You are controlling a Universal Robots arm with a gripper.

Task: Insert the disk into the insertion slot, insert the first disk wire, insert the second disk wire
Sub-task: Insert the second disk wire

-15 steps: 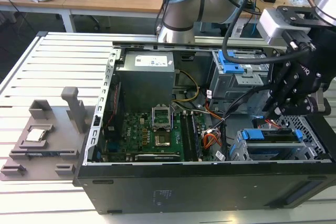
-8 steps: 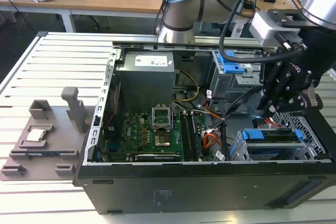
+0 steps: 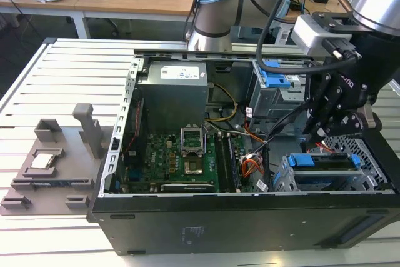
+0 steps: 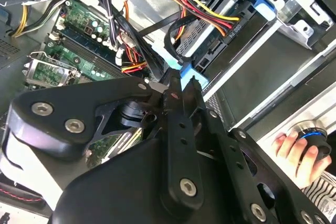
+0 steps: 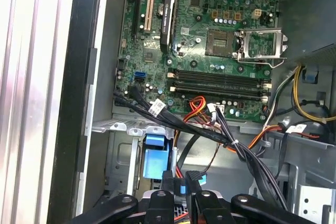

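Observation:
The disk (image 3: 325,162), dark with a bright blue carrier, lies inside the insertion slot (image 3: 284,181), a low silver perforated cage in the open computer case at the exterior view's right. My black gripper (image 3: 330,130) hangs just above that cage. In the second wrist view the gripper (image 4: 182,83) is part open at a small light-blue wire plug (image 4: 187,72) with a black cable looping off it. A black plug with red, yellow and black wires (image 4: 231,28) sits at the disk's end by the blue carrier (image 4: 264,3); I cannot tell whether it is seated. The gripper (image 5: 181,190) and the carrier's blue tab (image 5: 156,162) also show in the first wrist view.
The motherboard (image 3: 187,154), the grey power supply (image 3: 172,89) and a taller bay with a blue latch (image 3: 275,79) share the case. Loose wire bundles (image 5: 210,129) cross beside the cage. A person's hand (image 4: 289,148) rests on a knob outside it. A grey fixture (image 3: 50,161) lies on the slatted table.

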